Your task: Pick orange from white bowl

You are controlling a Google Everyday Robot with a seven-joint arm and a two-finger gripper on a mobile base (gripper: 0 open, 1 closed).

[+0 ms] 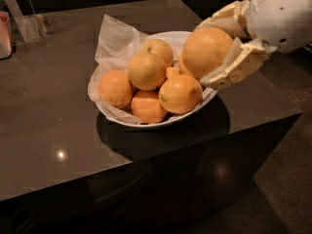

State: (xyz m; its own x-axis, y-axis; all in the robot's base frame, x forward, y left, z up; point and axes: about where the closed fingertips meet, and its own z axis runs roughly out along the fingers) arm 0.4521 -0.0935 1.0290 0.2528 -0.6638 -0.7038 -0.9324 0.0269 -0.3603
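My gripper (207, 52) comes in from the upper right and is shut on the orange (205, 51), a large round deep-orange fruit. One cream finger (234, 65) lies under its near side, the other along its far top. The orange is lifted above the right rim of the white bowl (161, 122). The bowl sits on the dark table, lined with crumpled white paper (114, 40), and holds several other oranges, among them a paler yellowish one (146, 70).
The dark glossy table (48, 126) drops off at its front and right edges close to the bowl. A clear stand (27, 23) and a pink-red object (5, 33) are at the far left. Floor lies to the lower right.
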